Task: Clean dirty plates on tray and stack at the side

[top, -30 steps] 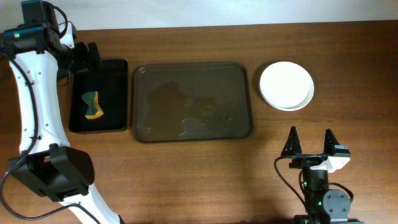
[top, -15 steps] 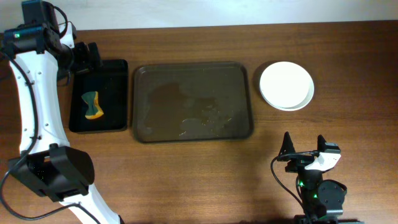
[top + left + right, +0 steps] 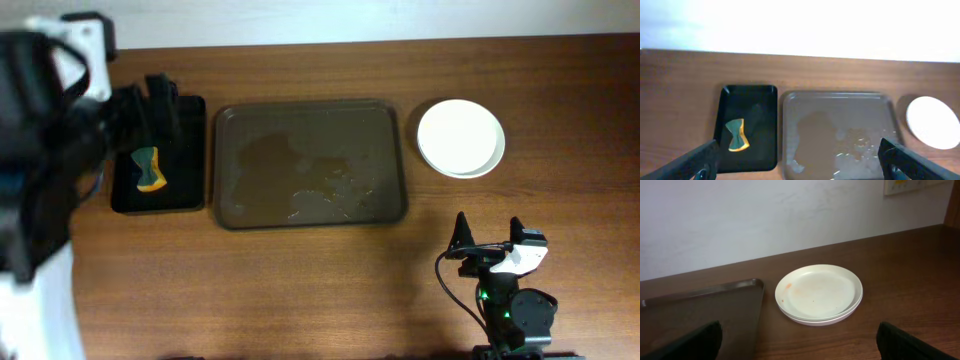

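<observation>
Stacked white plates, top one faintly orange-smeared, beside brown tray; left tool, right tool released.

One brown tray, one black tray, one sponge, and stacked plates, at least two by their visible rims.

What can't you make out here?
Stack of round white plates: count unclear; overhead shows only the top one, right wrist two rims.
Glossy black rectangular tray: one corner hidden by the blurred left arm, overhead.
Dark brown translucent tray: cut off by the frame edge, right wrist.
</observation>
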Robot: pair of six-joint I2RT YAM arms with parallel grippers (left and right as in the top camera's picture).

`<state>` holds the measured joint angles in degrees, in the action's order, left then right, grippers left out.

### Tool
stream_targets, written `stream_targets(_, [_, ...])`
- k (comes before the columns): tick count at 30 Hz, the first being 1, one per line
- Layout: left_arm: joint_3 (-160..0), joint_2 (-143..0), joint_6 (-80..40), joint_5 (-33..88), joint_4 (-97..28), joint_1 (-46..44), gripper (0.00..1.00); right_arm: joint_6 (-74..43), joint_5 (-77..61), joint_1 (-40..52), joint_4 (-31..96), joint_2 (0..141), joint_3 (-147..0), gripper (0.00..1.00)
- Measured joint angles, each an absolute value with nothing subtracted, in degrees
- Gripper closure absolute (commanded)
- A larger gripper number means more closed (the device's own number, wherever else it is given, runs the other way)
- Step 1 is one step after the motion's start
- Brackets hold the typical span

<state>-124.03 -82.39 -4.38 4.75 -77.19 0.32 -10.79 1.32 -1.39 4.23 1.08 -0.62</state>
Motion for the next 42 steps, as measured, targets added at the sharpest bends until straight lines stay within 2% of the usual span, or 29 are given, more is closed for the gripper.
stream_targets(2, [-115.46,-75.44,-4.34,1.45,-75.5,0.4,0.01,-10.76,1.17,-1.39,4.23,1.19,-0.62,0.02])
stream_targets(6, [-77.58,-60.47,-1.45,-3.97,-41.39,0.45,0.01,-10.79,0.93,-1.39,4.32,1.39,-0.67,0.02])
stream_targets(9, [-48.12,-43.4,1.89,-4.78,-18.63,0.45,0.01,-10.79,0.95,-1.39,4.29,1.45,-0.69,0.02])
stream_targets(12, [-26.68,-27.29,4.43,-4.97,-7.35,0.45,0.01,-10.79,0.93,-1.39,4.23,1.41,-0.69,0.02])
stream_targets(15, [-12.29,-12.95,6.04,-4.99,-5.1,0.45,0.01,-10.79,0.95,-1.39,4.29,1.34,-0.69,0.02])
stream_targets(21, [-2.28,-3.42,6.52,-4.97,-2.61,0.69,0.01,-10.74,0.93,-1.39,4.29,1.34,-0.69,0.02])
stream_targets(23, [-1.21,-0.99,10.2,-2.83,-4.58,2.42,0.01,-10.79,0.93,-1.39,4.29,1.34,-0.69,0.02])
stream_targets(28, [-1.15,-0.95,13.98,-0.4,-4.73,2.66,0.01,-10.76,0.93,-1.39,4.29,1.34,-0.69,0.02])
stream_targets(42, [-1.15,-0.95,14.0,-0.38,-4.75,2.66,0.01,-10.79,0.93,-1.39,4.29,1.34,-0.69,0.02])
